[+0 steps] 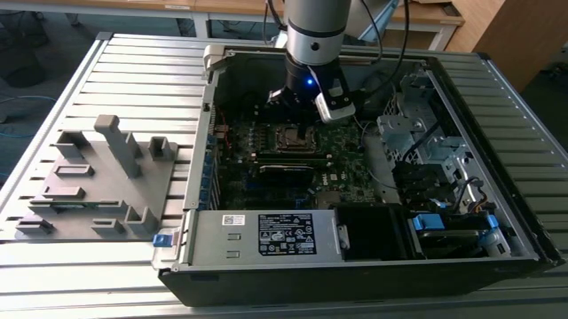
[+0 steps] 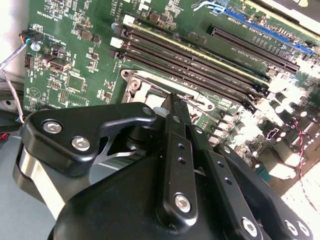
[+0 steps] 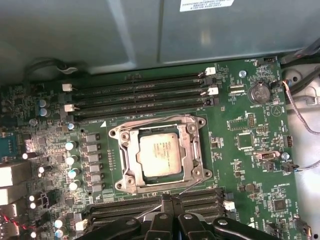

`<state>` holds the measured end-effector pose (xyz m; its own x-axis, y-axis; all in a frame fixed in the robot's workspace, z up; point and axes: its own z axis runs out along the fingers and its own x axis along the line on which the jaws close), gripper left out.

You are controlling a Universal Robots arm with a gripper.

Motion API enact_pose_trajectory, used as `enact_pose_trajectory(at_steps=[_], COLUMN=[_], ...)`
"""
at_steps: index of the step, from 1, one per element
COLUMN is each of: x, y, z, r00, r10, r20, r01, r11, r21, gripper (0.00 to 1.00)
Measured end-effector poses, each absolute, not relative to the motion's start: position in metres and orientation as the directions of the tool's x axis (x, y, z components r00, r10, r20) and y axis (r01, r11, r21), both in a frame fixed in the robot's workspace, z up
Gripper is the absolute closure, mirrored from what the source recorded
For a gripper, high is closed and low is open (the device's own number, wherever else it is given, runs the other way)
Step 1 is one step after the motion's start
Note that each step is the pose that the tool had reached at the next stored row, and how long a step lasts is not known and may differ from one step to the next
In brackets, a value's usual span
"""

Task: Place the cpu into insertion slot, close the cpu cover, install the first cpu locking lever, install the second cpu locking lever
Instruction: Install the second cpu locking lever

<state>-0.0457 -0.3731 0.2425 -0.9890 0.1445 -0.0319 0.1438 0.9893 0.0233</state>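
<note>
Cpu (image 3: 160, 155) seated in insertion slot (image 3: 131, 184), cpu cover (image 3: 192, 150) down; fingers (image 3: 172, 204) pinched together at thin locking lever (image 3: 192, 187), centre frame.

A grey fixture block (image 1: 93, 183) sits on the slatted table (image 1: 497, 86) at nine o'clock of the open computer case (image 1: 355, 266), just beside it.

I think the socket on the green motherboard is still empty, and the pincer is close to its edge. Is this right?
Not quite. The first wrist view shows the cpu already lying in the insertion slot, framed by the cpu cover. The pincer is indeed close to its edge.
</note>
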Motion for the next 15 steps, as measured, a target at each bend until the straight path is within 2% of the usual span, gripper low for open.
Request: enact_pose_trajectory(at_steps=[15], x=[-0.0494], y=[-0.3739], z=[0.2366], r00=[-0.991], r10=[0.132], r20=[-0.032], r01=[0.132], r11=[0.991], r21=[0.023], gripper=[0.9])
